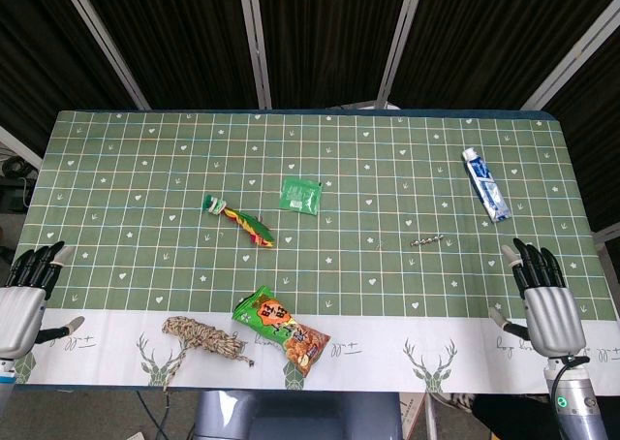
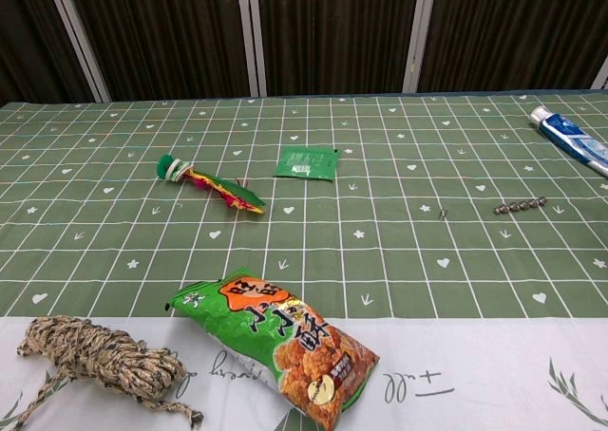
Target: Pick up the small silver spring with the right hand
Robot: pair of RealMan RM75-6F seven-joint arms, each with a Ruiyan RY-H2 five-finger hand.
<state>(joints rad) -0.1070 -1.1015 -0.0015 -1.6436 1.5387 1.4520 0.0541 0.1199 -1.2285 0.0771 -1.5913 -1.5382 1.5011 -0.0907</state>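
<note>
The small silver spring lies flat on the green tablecloth, right of centre; the chest view has the spring at the right. My right hand hovers at the table's right front edge, well to the right of and nearer than the spring, fingers apart and holding nothing. At the left front edge is my left hand, fingers extended, empty. Neither hand appears in the chest view.
A blue-and-white tube lies at the far right. A green sachet and a green-red braided toy sit mid-table. A snack bag and a coiled rope lie near the front edge.
</note>
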